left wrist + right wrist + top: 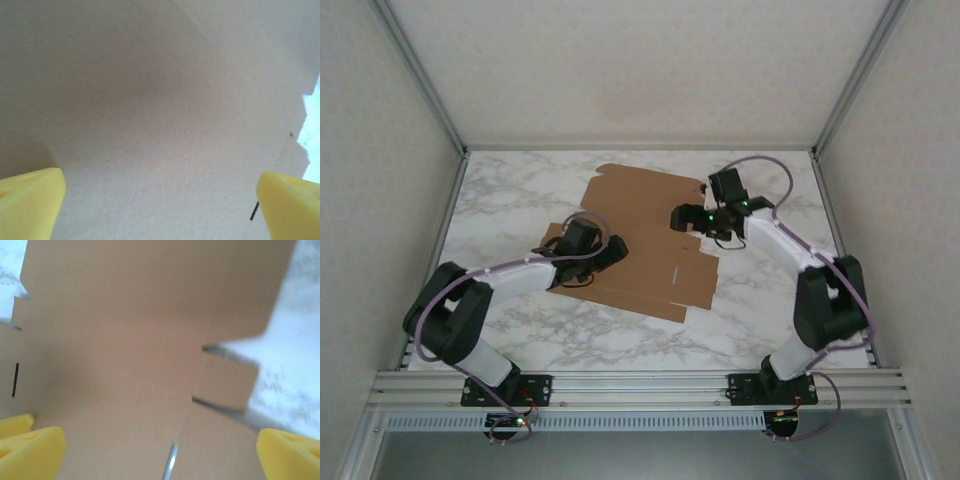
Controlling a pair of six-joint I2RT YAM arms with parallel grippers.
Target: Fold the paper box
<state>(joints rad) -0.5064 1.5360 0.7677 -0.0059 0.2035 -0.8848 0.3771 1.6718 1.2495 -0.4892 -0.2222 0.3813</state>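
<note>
The paper box (645,235) is a flat, unfolded sheet of brown cardboard with flaps and slits, lying in the middle of the marble table (760,320). My left gripper (610,252) hovers over the sheet's left part, jaws wide open. In the left wrist view its yellow fingertips (30,202) frame bare cardboard (150,115) with nothing between them. My right gripper (682,218) is above the sheet's right side, also open. The right wrist view has the cardboard (125,340) with a small side tab (225,382) between two cuts, and yellow fingertips (287,450) at the bottom corners.
Aluminium frame posts and pale walls enclose the table on three sides. Bare marble lies in front of the sheet (620,340) and along the right side (300,340). A short dark slit (16,380) marks the cardboard at the left of the right wrist view.
</note>
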